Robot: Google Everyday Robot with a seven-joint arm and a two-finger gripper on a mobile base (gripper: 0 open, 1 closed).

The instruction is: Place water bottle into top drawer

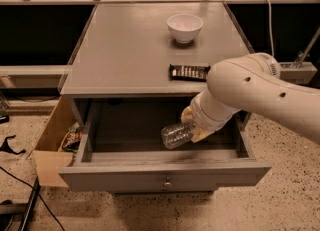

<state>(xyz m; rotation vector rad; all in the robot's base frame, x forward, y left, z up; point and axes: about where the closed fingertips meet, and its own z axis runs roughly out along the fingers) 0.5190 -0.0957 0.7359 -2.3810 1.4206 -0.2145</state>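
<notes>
The top drawer point(165, 174) is pulled open at the front of the grey cabinet, its round metal knob point(167, 181) at centre. The water bottle point(176, 135) is clear crinkled plastic and lies tilted on its side, base toward the left, over the drawer's inside right half. My gripper point(196, 127) is shut on the bottle's neck end, which hides the cap and label. The white arm point(260, 100) reaches in from the right and covers the drawer's right rear corner.
A white bowl point(184, 27) and a dark flat snack bar point(189, 72) sit on the cabinet top point(130, 50). A brown cardboard box point(52, 147) with wrappers stands left of the drawer. Black cables lie on the speckled floor at the left.
</notes>
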